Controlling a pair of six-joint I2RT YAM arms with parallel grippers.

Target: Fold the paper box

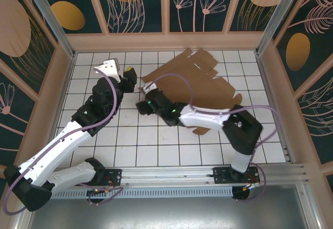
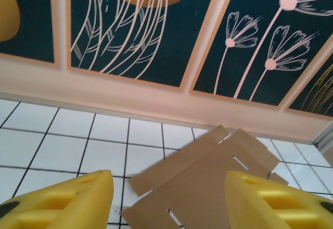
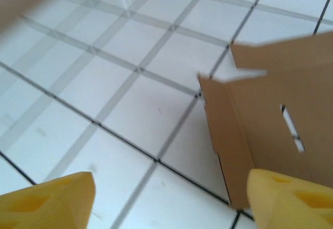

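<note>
The paper box (image 1: 218,89) is a flat brown die-cut sheet with flaps and slots, lying on the white tiles right of centre towards the back. My left gripper (image 1: 130,75) hovers just left of the sheet's left corner. In the left wrist view that gripper (image 2: 169,204) is open, and the cardboard (image 2: 208,177) lies ahead between its yellow fingers (image 2: 62,200). My right gripper (image 1: 141,105) reaches left over the sheet's near-left edge. It (image 3: 171,204) is open, with the sheet's slotted corner (image 3: 276,119) beside its right finger (image 3: 294,200) and bare tile between the fingers.
A wooden rim (image 1: 166,41) and dark floral wall panels (image 2: 130,26) enclose the tiled floor (image 1: 156,145). The right arm's body (image 1: 239,130) and its purple cable (image 1: 177,76) lie over the sheet's near part. An aluminium rail (image 1: 171,174) runs along the front.
</note>
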